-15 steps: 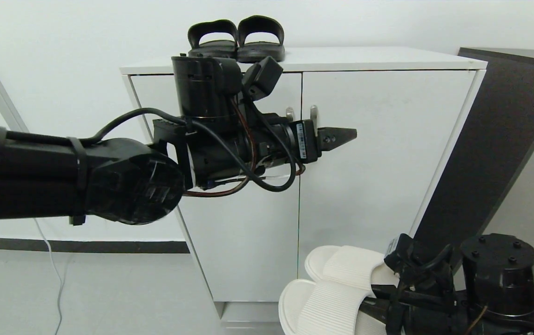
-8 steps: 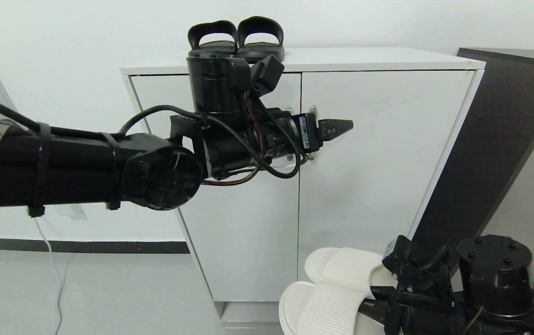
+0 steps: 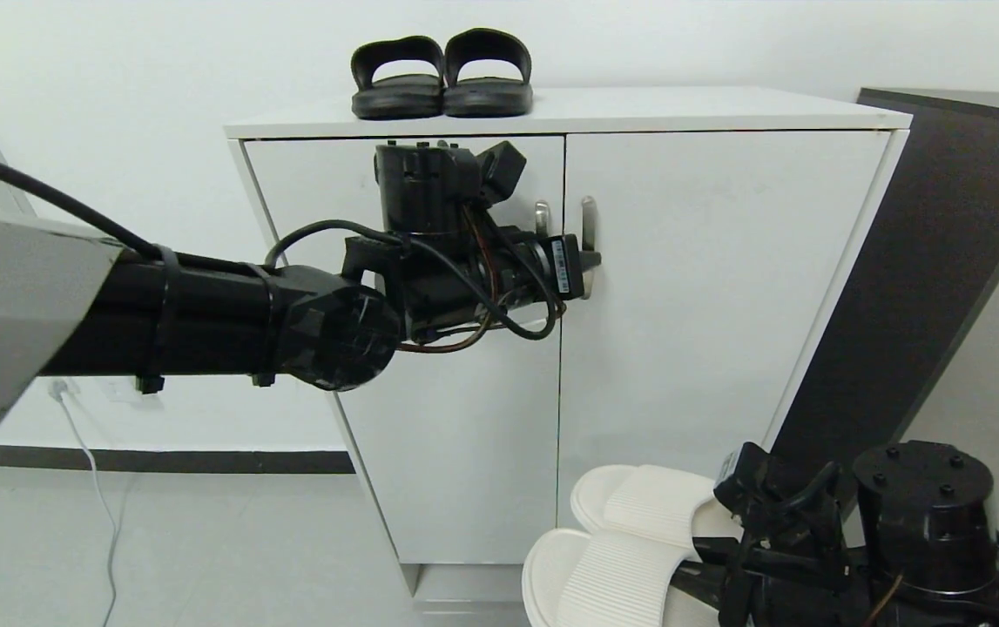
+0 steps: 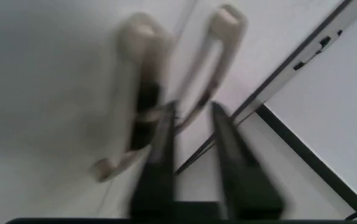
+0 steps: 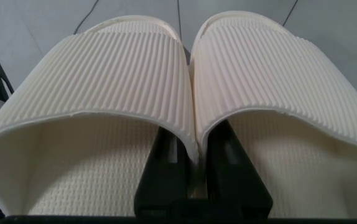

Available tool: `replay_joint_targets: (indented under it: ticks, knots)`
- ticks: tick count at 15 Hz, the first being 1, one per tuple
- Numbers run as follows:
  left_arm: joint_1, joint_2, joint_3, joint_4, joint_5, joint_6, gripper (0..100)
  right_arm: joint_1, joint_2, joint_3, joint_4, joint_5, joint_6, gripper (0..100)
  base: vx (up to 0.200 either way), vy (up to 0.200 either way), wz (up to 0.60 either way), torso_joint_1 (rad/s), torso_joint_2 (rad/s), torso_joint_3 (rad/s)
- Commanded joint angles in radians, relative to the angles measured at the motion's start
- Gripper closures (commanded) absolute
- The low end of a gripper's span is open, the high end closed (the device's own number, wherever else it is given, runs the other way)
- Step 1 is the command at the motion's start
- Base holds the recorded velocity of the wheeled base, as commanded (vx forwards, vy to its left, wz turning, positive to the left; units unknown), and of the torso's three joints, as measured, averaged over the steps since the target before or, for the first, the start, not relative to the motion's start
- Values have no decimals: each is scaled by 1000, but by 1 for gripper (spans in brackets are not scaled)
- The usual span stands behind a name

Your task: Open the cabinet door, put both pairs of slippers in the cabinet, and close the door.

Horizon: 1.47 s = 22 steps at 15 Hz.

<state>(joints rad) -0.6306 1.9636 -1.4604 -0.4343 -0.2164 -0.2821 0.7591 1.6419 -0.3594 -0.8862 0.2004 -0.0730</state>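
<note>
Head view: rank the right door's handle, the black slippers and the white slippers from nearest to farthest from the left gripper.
1. right door's handle, at the left gripper.
2. black slippers, above on the cabinet top.
3. white slippers, low, in the right gripper.

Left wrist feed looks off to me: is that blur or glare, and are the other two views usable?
Left wrist view: blur, not glare; the door handles and the left gripper are smeared. Head view: even light, sharp, no glare on the white cabinet. Right wrist view: white slippers clear, soft shade only under their straps.
</note>
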Motion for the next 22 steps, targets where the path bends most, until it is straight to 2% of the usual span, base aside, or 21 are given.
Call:
replay_joint_targets:
  ticks: [1,3,7,9,11,14,17,19,22]
  knots:
    - [-4,-31,29,-3,-6,-2,100,5,1,3,0,1,-1,100,0,0,0,0,0,0]
    - [-11,-88,100,-4,-9,0,100,16,-1,17,0,14,-1,100,0,0,0,0,0,0]
    - [-81,-221,275,-60,-11,3,100,37,-31,65,-11,113,-5,100,0,0,0,0,0,0]
    - [-116,-273,325,-84,-5,3,100,46,-31,69,-34,116,-5,100,0,0,0,0,0,0]
    - [-124,-315,362,-84,-5,3,100,52,-31,76,-37,116,-5,100,0,0,0,0,0,0]
    - [-110,-345,420,-118,-6,-2,100,62,-31,80,-37,114,-5,100,0,0,0,0,0,0]
    - [-55,-321,469,-216,-15,-5,100,71,-30,80,-37,109,-7,100,0,0,0,0,0,0]
    - [-14,-287,453,-235,-26,-23,100,71,-30,80,-37,109,-7,100,0,0,0,0,0,0]
    - [22,-239,405,-233,-72,-34,100,78,-28,82,-37,109,-7,100,0,0,0,0,0,0]
